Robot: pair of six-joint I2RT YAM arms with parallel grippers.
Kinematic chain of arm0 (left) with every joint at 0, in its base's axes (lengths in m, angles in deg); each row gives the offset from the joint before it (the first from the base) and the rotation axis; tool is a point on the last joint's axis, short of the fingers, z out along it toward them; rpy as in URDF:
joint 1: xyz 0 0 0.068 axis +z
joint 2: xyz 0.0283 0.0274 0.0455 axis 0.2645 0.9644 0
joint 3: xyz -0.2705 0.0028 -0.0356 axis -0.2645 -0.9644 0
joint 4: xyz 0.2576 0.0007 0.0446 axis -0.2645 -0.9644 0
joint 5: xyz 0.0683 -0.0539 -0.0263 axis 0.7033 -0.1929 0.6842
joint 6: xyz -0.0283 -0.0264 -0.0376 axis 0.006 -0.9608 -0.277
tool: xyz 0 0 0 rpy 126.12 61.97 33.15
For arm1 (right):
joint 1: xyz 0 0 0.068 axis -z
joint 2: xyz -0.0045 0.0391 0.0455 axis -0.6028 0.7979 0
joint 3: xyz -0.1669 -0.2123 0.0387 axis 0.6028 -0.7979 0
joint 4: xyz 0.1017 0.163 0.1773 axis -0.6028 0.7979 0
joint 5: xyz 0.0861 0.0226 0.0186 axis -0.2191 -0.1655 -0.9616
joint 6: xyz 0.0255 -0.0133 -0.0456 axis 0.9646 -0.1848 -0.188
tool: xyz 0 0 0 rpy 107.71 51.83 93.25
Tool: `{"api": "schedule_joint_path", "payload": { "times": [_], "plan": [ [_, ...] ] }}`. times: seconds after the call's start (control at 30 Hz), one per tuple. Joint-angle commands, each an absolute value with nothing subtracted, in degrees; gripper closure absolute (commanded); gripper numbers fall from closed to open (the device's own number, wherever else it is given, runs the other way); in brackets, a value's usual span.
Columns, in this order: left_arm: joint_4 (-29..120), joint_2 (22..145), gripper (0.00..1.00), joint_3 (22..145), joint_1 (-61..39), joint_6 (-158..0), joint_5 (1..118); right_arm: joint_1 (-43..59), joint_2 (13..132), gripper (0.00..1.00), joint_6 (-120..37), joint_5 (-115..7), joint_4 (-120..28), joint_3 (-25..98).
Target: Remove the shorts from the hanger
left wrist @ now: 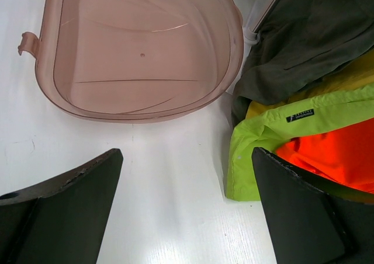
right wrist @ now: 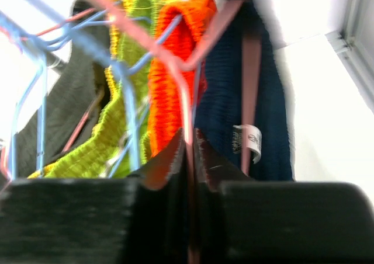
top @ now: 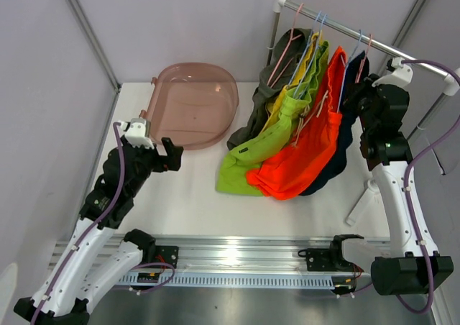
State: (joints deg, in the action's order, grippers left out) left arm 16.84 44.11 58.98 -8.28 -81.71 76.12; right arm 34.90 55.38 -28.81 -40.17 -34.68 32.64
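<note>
Five pairs of shorts hang on wire hangers from a rail (top: 359, 34) at the back right: olive-grey (top: 269, 95), yellow (top: 282, 102), lime green (top: 266, 149), orange (top: 309, 152) and navy (top: 345, 134). Their lower ends rest on the table. My right gripper (right wrist: 190, 138) is up by the rail, shut on a thin wire of a pink hanger (right wrist: 186, 94) holding the navy shorts (right wrist: 225, 77). My left gripper (left wrist: 187, 153) hovers open over the table, left of the lime green shorts (left wrist: 263, 135), holding nothing.
A translucent pink tub (top: 194, 102) sits at the back centre-left of the white table, just beyond the left gripper. Blue hangers (right wrist: 130, 112) crowd beside the pink one. The rack's stand (top: 363, 195) rises right of the shorts, beside the right arm.
</note>
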Motion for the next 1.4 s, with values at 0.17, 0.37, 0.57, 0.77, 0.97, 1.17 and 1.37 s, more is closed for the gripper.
{"api": "schedule_joint_path", "payload": {
  "times": [0.17,0.37,0.57,0.77,0.97,1.17,1.37],
  "plan": [
    [18.4,44.8,0.01,59.2,-8.7,-79.4,71.3,34.9,54.3,1.00,-29.5,-42.1,-36.0,35.4],
    [18.6,49.1,0.01,68.3,-18.7,-79.6,68.8,32.4,49.5,1.00,-32.6,-39.3,-32.7,39.0],
    [23.5,60.8,0.01,81.3,-39.3,-77.7,70.8,31.9,42.6,1.00,-29.5,-36.7,-30.1,39.4],
    [33.8,77.7,0.01,87.8,-57.1,-75.4,76.9,31.8,39.6,1.00,-27.9,-34.8,-22.9,41.2],
    [42.2,90.9,0.01,93.0,-63.6,-75.8,77.7,31.7,36.7,1.00,-28.3,-34.1,-15.0,44.8],
    [42.2,100.5,0.01,101.7,-65.4,-74.3,77.6,30.9,33.4,1.00,-28.5,-34.0,-12.0,44.7],
    [42.9,104.0,0.01,104.9,-66.1,-75.2,75.9,30.4,32.5,1.00,-28.2,-34.8,-12.2,42.5]
  ]
}}
